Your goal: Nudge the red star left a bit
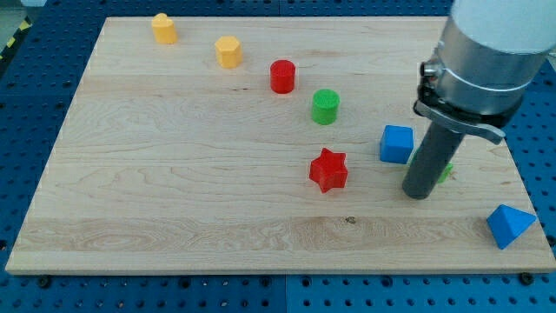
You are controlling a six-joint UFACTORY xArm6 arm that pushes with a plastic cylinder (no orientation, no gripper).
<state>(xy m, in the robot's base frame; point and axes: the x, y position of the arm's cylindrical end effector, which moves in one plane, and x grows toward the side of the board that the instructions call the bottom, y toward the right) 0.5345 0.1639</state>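
The red star (328,169) lies on the wooden board (174,174), right of the middle. My tip (418,195) rests on the board to the right of the star, about a block's width lower than the blue cube (396,143). A gap separates the tip from the star. A green block (446,171) is mostly hidden behind the rod.
A red cylinder (282,76) and a green cylinder (325,106) stand above the star. Two yellow blocks (164,29) (228,52) sit near the view's top left. A blue triangular block (508,226) lies at the board's bottom right corner.
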